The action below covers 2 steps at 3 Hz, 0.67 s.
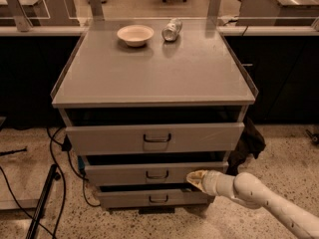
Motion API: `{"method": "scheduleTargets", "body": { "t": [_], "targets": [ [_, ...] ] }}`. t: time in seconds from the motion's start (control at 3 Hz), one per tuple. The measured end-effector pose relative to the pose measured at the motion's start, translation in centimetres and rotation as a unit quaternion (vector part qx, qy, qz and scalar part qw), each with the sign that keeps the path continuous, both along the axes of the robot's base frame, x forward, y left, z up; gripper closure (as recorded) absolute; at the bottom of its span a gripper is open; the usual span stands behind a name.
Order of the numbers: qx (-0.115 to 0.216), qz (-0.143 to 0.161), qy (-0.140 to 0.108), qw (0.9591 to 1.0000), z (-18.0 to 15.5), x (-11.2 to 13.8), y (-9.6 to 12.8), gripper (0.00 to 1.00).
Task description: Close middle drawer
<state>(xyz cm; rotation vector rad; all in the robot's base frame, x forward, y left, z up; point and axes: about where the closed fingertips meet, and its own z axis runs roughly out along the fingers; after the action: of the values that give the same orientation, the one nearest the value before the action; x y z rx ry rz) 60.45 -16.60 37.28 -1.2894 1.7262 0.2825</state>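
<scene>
Speckled floor is surrounding a cabinet; the hand is resting against the middle drawer front, right of its pull; its fingers are together
</scene>
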Motion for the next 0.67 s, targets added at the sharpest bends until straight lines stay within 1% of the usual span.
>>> {"method": "scheduleTargets", "body": {
  "t": [0.33, 0.67],
  "targets": [
    [-0.012, 0.013, 0.01, 0.9998, 0.15, 0.33, 0.89, 1.0],
    [-0.012, 0.014, 0.011, 0.9998, 0.16, 0.11, 0.88, 1.0]
  ]
}}
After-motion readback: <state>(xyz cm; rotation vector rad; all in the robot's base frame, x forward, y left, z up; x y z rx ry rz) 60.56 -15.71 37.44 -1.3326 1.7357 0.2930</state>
